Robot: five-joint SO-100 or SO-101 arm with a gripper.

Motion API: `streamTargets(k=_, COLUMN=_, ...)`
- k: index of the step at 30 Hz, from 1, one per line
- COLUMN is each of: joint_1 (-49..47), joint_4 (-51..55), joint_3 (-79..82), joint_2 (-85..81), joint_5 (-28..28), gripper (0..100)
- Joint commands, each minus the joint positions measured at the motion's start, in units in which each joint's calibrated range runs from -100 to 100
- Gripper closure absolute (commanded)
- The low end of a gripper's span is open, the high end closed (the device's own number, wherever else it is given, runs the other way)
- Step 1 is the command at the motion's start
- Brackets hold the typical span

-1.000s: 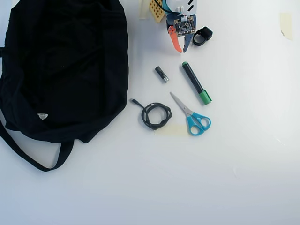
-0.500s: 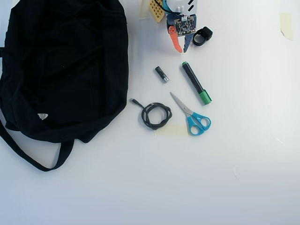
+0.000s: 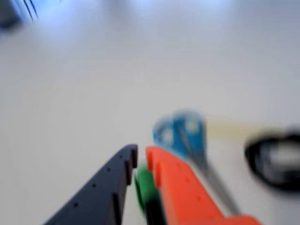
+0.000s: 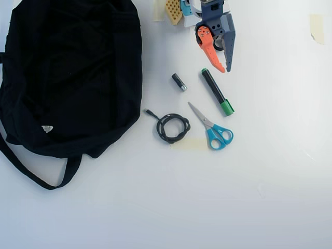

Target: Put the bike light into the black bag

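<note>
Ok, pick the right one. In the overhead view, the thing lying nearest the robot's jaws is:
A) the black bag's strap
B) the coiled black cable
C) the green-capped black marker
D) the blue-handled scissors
C: in the overhead view the marker lies with its upper end just under the tips of the gripper, while the cable, scissors and bag strap lie farther off.

Bag [image 4: 67, 72] left of cable [image 4: 173, 128]

Black bag [image 4: 78, 67]; blue-handled scissors [image 4: 213, 129]; green-capped black marker [image 4: 217, 92].
</note>
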Motion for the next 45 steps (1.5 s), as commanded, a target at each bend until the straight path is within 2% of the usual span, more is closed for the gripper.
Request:
streamTargets(k=1, joint_1=1.14, joint_4=-6.30, joint_3=-13.21, joint_2=11.19, joint_5=1.41, gripper=98)
streamTargets(k=5, joint_1=1.52, joint_4=-6.30, joint_3=-26.42, joint_2=23.31, joint_5=4.24, gripper=97)
streamTargets(k=18, joint_1=8.92, joint_4=-6.30, joint_3=-67.57, joint_2=59.82, joint_5=3.67, gripper=97)
streamTargets(k=25, joint_1=9.60, joint_4=-6.30, joint_3=-83.02, joint_2=74.10, joint_5=4.19, gripper=97)
streamTargets(k=31, joint_1=11.47, joint_4=-6.30, joint_3=-89.04, joint_2=81.15, joint_5=4.19, gripper=98)
streamTargets(k=45, joint_1=11.91, joint_4=-4.32, joint_3=-88.05, joint_2=80.16, joint_5=3.72, gripper=97)
